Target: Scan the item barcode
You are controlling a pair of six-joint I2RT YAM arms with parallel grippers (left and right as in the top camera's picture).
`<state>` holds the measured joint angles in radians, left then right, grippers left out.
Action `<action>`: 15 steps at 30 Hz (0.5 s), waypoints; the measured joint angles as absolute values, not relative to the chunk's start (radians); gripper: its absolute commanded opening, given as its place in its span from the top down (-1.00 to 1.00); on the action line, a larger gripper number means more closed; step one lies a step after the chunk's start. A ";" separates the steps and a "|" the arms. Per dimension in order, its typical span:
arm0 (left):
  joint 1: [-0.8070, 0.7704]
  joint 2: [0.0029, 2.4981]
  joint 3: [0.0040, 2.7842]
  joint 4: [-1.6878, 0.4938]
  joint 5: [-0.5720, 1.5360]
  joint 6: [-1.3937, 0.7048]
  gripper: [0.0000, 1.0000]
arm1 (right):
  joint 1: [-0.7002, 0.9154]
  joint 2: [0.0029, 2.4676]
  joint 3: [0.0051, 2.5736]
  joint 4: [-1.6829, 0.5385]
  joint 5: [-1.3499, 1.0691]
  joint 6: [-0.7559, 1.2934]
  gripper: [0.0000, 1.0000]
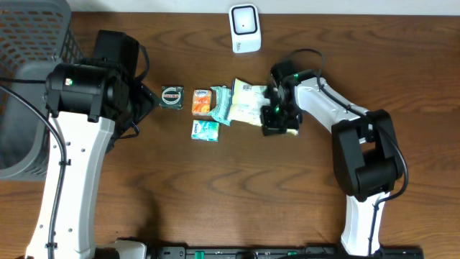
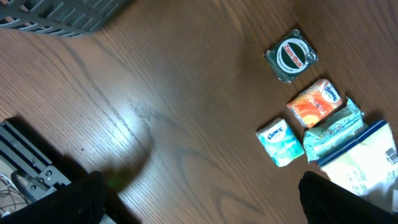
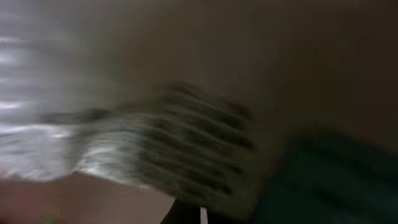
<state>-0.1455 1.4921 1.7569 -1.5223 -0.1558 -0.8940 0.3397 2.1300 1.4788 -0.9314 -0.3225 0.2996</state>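
1. White pouch [image 1: 248,103] lies flat on the wood table [image 1: 215,201], straight below the barcode scanner [image 1: 244,29] in the overhead view, well apart from it.
2. Right gripper [image 1: 279,121] is below-right of the scanner at the pouch's right end, jaws closed. Cannot tell if it pinches the pouch; its wrist view is all blur.
3. Below-left of the scanner are 4 items: green wipes pack [image 2: 333,129], orange Kleenex pack [image 2: 315,102], teal Kleenex pack [image 2: 280,142], square Zam-Buk tin [image 2: 290,56].
4. Left gripper [image 2: 208,199] is farther left of the scanner, jaws spread wide, grasping nothing.
5. Grey basket [image 1: 29,43] is far left of the scanner.
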 measured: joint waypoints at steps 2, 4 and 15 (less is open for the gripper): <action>-0.146 1.492 1.757 -1.522 -0.156 -0.894 -0.96 | 0.315 2.121 1.479 -0.934 -0.256 0.340 0.75; -0.146 1.492 1.757 -1.522 -0.156 -0.894 -0.95 | 0.283 2.112 1.479 -0.925 -0.196 0.364 0.69; -0.146 1.492 1.757 -1.522 -0.156 -0.894 -0.95 | 0.092 2.091 1.624 -0.905 -0.412 0.273 0.44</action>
